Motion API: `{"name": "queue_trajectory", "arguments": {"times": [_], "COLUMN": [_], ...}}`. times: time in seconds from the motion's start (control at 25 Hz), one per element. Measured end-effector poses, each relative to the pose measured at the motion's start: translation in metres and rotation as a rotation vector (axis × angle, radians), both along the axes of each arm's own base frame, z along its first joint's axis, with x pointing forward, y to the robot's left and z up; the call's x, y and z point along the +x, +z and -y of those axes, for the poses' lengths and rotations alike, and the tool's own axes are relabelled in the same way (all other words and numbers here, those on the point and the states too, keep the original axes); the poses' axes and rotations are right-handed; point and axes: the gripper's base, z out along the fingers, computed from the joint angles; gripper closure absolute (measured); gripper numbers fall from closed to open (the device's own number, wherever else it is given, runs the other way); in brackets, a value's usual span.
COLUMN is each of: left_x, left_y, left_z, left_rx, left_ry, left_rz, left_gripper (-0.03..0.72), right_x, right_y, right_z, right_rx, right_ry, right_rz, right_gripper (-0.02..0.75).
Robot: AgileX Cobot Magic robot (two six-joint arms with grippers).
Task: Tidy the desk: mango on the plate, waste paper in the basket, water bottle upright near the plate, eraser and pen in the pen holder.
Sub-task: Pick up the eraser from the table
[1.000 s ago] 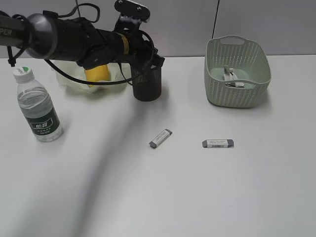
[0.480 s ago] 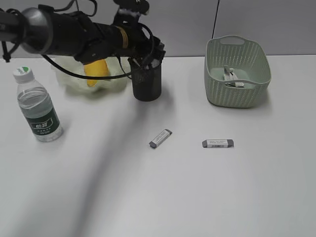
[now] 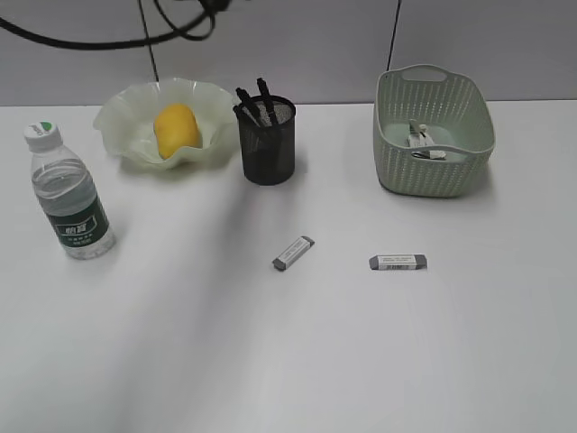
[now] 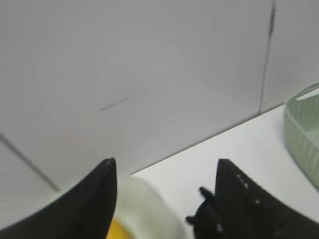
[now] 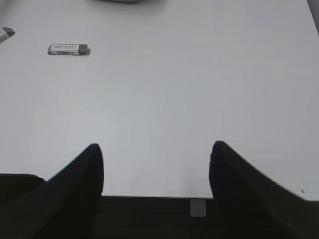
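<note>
Now left gripper (image 4: 164, 199) jaws apart, empty, above pen holder (image 3: 268, 142); right gripper (image 5: 155, 174) likewise apart. I see 2 erasers on desk (image 3: 288, 361): nearer eraser (image 3: 293, 253) small, stiff, light; I'd pinch across its long sides.

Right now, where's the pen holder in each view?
Exterior: pen holder upper centre-left, right of the plate.
Left wrist: only its dark top with the pens, bottom edge right of centre, blurred.
Right wrist: not in view.
Shared landmark: the basket, right edge of the left wrist view.
</note>
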Motion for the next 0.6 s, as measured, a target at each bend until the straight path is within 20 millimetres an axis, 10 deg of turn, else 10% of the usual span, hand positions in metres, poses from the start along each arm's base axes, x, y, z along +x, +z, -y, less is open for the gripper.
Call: {"name": "queue_trajectory", "arguments": {"times": [0.28,0.6], "left_x": [-0.032,-0.07], "left_y": [0.046,0.053], "left_z": [-0.071,-0.164], "left_rx": [0.235,0.198], "left_ry": [0.229,0.273], "left_rz": [-0.135,-0.593], "left_gripper": [0.214,0.213], "right_x": [0.009,0.072], "right_y": [0.022,0.063], "right_z": [0.0,-0.001], "right_rx": [0.001,0.001], "right_ry": [-0.002,0.007], "right_rz": [0.03,-0.096], "right_gripper": [0.23,0.232]}}
